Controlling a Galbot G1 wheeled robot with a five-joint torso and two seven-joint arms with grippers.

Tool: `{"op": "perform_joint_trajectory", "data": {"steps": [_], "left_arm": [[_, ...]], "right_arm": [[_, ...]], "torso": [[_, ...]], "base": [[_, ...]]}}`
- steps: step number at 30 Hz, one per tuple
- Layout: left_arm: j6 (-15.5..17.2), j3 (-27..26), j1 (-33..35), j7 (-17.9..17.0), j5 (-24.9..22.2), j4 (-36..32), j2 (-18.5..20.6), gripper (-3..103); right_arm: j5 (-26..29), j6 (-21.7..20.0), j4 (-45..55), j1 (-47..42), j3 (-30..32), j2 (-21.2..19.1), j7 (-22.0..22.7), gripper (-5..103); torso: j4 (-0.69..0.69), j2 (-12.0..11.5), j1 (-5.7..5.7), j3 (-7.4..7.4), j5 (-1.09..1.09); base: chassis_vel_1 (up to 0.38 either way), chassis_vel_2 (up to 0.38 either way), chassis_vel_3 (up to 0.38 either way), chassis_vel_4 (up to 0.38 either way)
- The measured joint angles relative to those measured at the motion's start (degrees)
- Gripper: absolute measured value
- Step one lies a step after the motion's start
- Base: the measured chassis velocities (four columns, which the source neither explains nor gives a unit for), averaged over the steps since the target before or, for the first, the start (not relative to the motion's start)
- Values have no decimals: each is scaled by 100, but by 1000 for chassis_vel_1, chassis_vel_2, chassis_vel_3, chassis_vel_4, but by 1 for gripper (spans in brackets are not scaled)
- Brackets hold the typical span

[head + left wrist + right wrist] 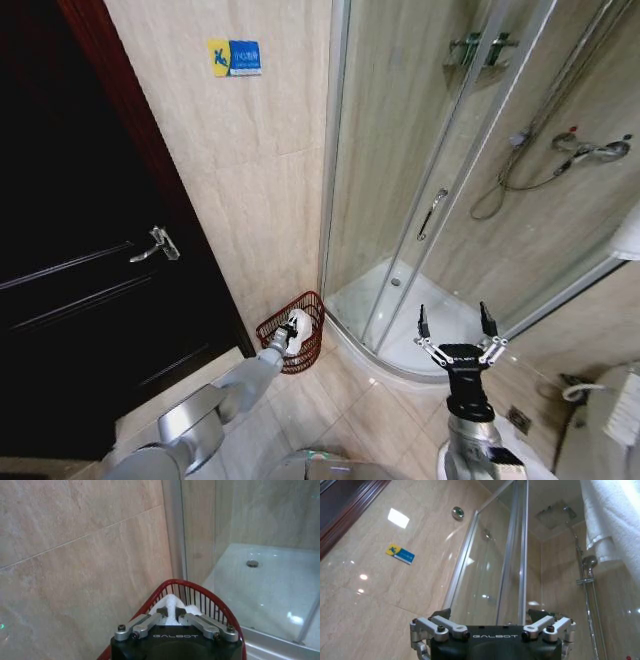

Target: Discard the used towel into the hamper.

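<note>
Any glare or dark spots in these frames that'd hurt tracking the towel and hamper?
Head view: the door on the left is nearly black; the hamper and the towel at the left gripper are evenly lit. Left wrist view: bright reflections on the shower tray, none on the hamper. Right wrist view: lamp glare on the wall tiles above the open right gripper.
</note>
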Motion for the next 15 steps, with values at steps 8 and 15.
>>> {"op": "perform_joint_trajectory", "data": {"steps": [8,15], "left_arm": [[-111,8,-16,17,399,48,4,7],[-143,37,-7,27,568,61,-48,12]], "right_arm": [[-18,0,-24,33,-40,0,-10,100],[56,0,-44,31,-76,0,-266,100]], "torso": [[0,-2,5,1,0],[0,-1,-2,0,1]], "base": [[-64,72,69,-63],[0,0,0,0]]}}
